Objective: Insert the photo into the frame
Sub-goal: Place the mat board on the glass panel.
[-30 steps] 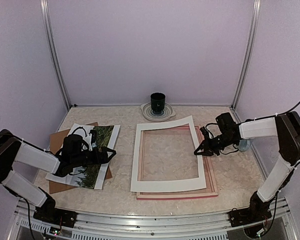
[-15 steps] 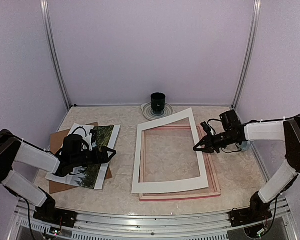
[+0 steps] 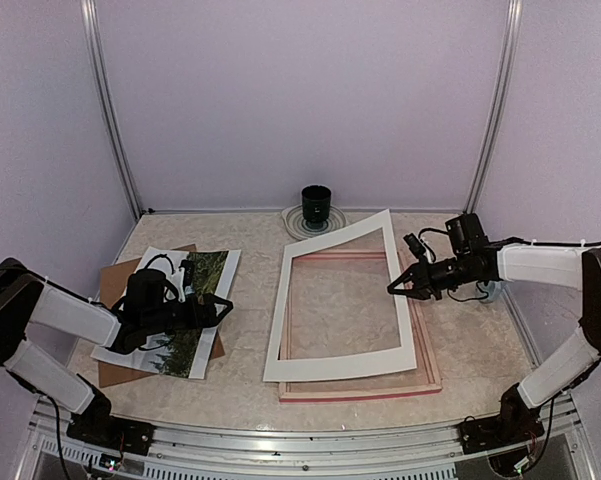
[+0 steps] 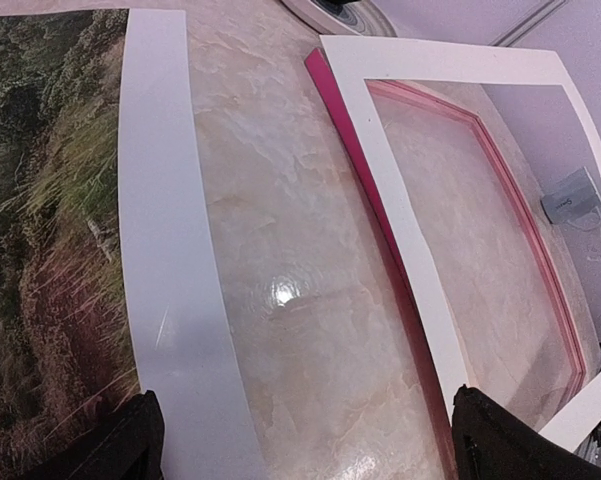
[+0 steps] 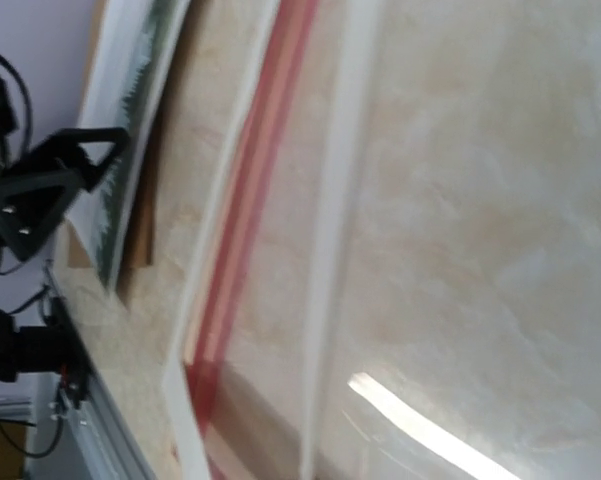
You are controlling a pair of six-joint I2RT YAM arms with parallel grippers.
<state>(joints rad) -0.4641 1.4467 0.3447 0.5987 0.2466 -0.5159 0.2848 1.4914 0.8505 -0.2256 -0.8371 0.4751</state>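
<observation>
Frame (image 3: pixel 360 388) lay pink-rimmed at centre right, white mat (image 3: pixel 335 367) tilted over it, its right edge clenched in my right gripper (image 3: pixel 395 288). The photo (image 3: pixel 202 275) rested at left on a brown board (image 3: pixel 120 370), beneath my left gripper (image 3: pixel 218 310), spread wide, holding nothing.

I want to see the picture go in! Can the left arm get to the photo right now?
Probably yes. The left gripper hangs open right at the edge of the photo with nothing in between. The photo lies flat on the brown board, so pinching it may be tricky.
</observation>
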